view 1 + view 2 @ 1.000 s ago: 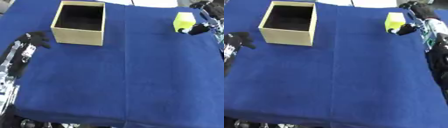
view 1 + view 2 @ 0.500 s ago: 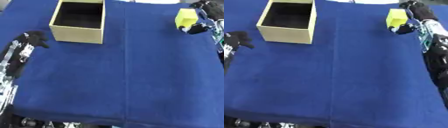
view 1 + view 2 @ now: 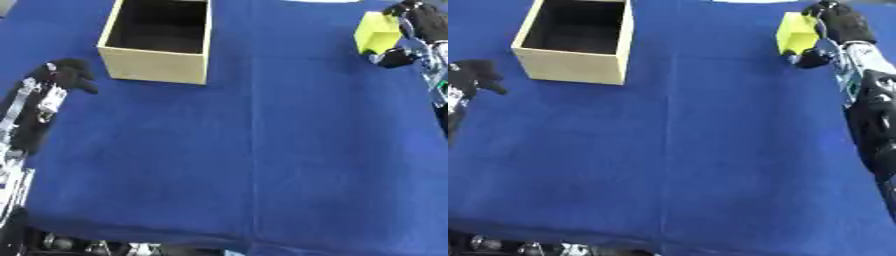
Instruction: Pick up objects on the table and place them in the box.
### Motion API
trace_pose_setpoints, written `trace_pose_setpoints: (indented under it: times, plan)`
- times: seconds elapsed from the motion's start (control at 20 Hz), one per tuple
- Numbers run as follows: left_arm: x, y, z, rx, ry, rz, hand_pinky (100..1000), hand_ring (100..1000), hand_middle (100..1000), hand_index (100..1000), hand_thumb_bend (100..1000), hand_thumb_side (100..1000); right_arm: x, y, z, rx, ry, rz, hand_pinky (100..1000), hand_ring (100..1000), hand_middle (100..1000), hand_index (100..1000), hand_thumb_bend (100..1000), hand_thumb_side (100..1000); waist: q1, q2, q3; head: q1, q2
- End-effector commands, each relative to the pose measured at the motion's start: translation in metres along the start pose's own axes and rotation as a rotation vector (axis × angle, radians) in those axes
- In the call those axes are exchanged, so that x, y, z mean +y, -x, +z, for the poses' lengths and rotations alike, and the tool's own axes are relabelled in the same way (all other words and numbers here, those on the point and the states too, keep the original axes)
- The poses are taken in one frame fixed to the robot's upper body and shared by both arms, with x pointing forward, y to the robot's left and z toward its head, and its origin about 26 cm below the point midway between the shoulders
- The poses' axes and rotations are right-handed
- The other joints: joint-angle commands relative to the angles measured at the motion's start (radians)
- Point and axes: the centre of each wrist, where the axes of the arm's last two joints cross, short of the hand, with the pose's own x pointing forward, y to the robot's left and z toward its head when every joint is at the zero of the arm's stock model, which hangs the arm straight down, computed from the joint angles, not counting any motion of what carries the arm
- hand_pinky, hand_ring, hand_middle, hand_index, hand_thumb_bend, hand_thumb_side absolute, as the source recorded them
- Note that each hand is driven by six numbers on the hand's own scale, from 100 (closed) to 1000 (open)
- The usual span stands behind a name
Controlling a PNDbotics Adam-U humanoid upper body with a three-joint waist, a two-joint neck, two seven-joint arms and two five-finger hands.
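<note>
A yellow block (image 3: 377,31) stands at the far right of the blue table (image 3: 254,140). My right hand (image 3: 840,29) is shut on the block, fingers behind it and thumb (image 3: 808,58) at its lower front. An open tan box (image 3: 160,41) with a dark inside stands at the far left. My left hand (image 3: 64,75) hangs above the cloth just left of the box, fingers curled, holding nothing.
The blue cloth's front edge (image 3: 219,239) runs along the bottom, with dark gear showing below it. My right forearm (image 3: 875,115) runs down the right side of the table.
The whole picture has drifted, so the head has moved. My right hand with the yellow block sits a little lower against the table. The left hand has stayed beside the box.
</note>
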Motion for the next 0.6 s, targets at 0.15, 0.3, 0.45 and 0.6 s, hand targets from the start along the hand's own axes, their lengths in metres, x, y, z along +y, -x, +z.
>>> trace_pose_setpoints:
  times: [0.15,0.3,0.45,0.6]
  plan:
    - [0.0027,-0.0084,-0.0042,-0.031,0.003,-0.019,1000,600,624,783,289,702,-0.0119,0.0076,-0.0030,0.018,0.057,0.025,677,754,534,670,377,100,0.002,-0.014,0.002,-0.003,0.005]
    - [0.0029,-0.0085,-0.0043,-0.032,0.003,-0.018,1000,600,624,783,289,702,-0.0130,0.0071,-0.0034,0.020,0.090,0.021,649,710,438,567,376,100,0.001,-0.016,0.003,-0.003,0.005]
    - [0.0030,-0.0084,-0.0044,-0.031,0.002,-0.017,1000,600,624,783,289,702,-0.0143,0.0058,-0.0039,0.019,0.130,0.008,632,681,393,499,373,100,-0.002,-0.018,0.003,-0.003,0.005]
    - [0.0035,-0.0085,-0.0044,-0.030,0.001,-0.015,1000,599,624,783,289,700,-0.0171,0.0038,-0.0050,0.003,0.163,-0.005,623,670,378,467,363,100,-0.004,-0.023,0.002,-0.001,0.005]
